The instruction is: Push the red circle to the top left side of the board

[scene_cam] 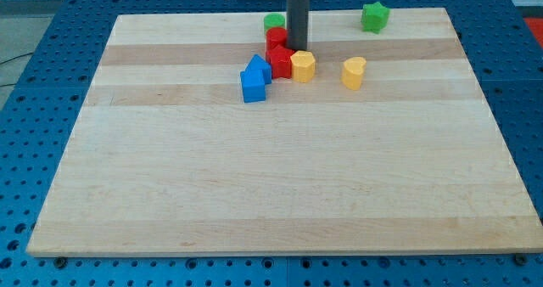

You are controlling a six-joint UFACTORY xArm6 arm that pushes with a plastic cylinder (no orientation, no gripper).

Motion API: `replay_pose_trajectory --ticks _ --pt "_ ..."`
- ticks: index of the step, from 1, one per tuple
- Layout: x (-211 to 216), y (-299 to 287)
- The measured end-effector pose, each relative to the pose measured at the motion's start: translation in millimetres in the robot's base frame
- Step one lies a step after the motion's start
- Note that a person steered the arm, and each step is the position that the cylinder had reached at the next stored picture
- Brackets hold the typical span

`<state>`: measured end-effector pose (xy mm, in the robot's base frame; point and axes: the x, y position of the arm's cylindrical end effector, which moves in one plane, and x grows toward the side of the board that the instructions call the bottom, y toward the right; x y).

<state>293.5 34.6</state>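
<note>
So here's where we're at: the wooden worktop (280, 177) sits on a blue perforated base (25, 134), and nearly everything is bunched up at the far side, around the middle. Our rod comes down from the far edge and my tip (298, 48) lands right in the cluster, just to the right of the red circle (276, 39) and touching or nearly touching it, hard to say which.

The red circle is at the far middle of the worktop, well apart from the far left corner. Right in front of it, on the near side, sits a second red block (281, 63), shape kinda star-like but we can't be sure. Pressed against that one's right is a yellow hexagon-ish block (303, 66). On its left are two blue blocks (254, 80) packed together, one nearer than the other.

Off to the right, apart from the pile, there's a yellow heart-looking block (354, 72). A green block (273, 21) peeks out behind the red circle at the far edge, and a green star (375, 16) sits far right.

No claw on this rig, just the rod, so nothing's being grasped.
</note>
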Motion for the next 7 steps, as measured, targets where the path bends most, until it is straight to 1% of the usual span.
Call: replay_pose_trajectory --ticks 1,2,3,4,5,6,7 --pt "-10.0 37.1" --pt "-12.8 -6.1" --pt "-27.8 -63.7" --pt "-48.2 -134.4" --pt "14.5 -121.5" --pt "48.0 -126.1" --pt "12.2 -156.8"
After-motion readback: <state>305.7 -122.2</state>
